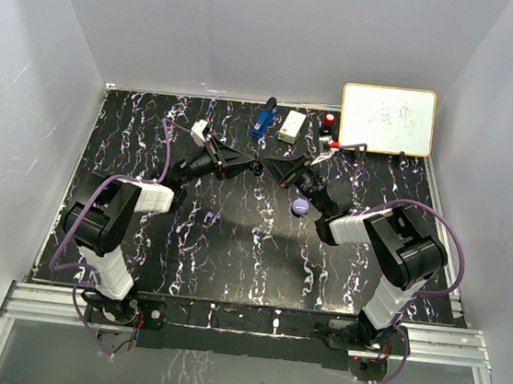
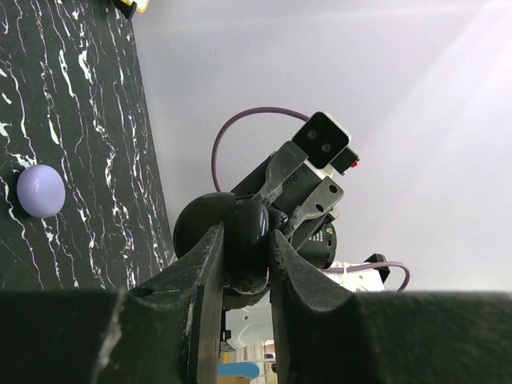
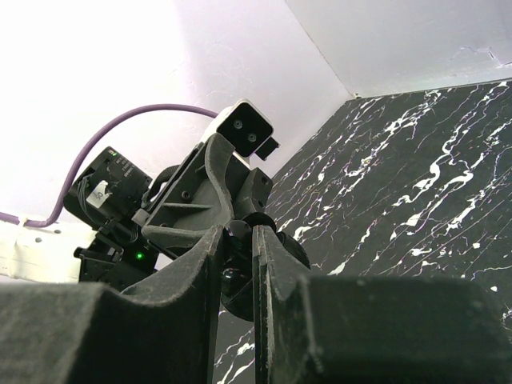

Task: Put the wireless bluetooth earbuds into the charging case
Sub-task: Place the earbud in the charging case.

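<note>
Left wrist: left gripper (image 2: 246,240) clamped narrow on black charging case (image 2: 250,224), mid-frame, airborne; right gripper (image 3: 238,240) nearly closed, seemingly pinching black earbud (image 3: 238,230) at the case. Risk: misalignment pops bud loose, and it falls to table (image 1: 258,257). Top view: lilac earbuds (image 1: 212,216) lie lower left of centre.

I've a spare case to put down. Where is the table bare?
Bare: the near strip of table, short of lilac earbuds and lilac case; its far-left corner. Crowded: the centre, where left claw, holding a black case, meets right claw, and the far edge with blue tool, white box, whiteboard.
</note>
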You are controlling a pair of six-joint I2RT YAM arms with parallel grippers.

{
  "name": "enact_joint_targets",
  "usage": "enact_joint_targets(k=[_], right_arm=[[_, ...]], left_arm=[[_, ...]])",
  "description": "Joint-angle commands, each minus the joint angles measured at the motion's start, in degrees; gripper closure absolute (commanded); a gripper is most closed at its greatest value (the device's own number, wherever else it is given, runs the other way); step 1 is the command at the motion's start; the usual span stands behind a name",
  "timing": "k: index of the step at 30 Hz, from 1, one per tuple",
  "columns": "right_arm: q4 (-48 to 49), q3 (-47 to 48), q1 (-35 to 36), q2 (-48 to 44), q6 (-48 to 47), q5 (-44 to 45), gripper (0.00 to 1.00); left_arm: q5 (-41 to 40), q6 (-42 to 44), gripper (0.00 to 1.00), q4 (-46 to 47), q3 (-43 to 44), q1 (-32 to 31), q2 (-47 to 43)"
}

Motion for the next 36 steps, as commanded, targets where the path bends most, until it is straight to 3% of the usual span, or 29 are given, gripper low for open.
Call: enact_joint_targets(k=[1,30,36], right_arm=[[2.0,-0.33,-0.15,-2.16,-0.96,0.65,1.0],[-0.37,-1.13,-0.8,-3.29,-1.96,1.0,1.0],[-1.61,-1.09,-0.81,-4.01,-2.59,1.5,0.93]], left_arm=[[-0.26,-0.26,1.0,3.8,-0.2,-0.22,-1.91],[-0.68,0.02,1.0,2.55,0.01,-0.16,-2.58],[-0.66,0.09,1.0,2.47,0.18,-0.12,-2.38]])
